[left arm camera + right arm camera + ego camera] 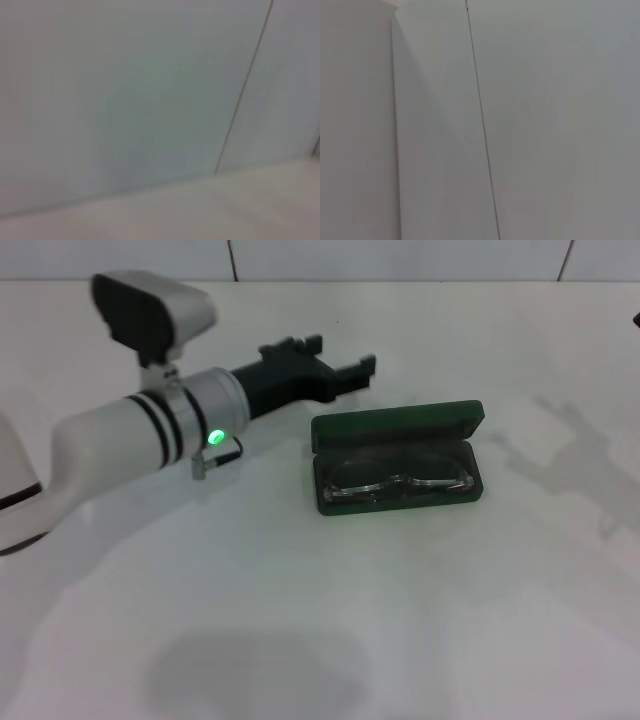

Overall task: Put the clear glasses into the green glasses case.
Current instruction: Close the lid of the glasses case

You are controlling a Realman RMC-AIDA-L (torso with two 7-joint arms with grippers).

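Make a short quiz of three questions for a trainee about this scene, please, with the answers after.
1. True or false: the clear glasses lie inside the green glasses case.
2. The lid of the case is: A) shut, B) open, C) missing.
3. Which gripper shows in the head view, and is it holding anything?

Key:
1. True.
2. B: the lid stands open along the far side.
3. The left gripper: it hangs open and empty over the white table, beside the case and apart from it. The right gripper is out of sight.
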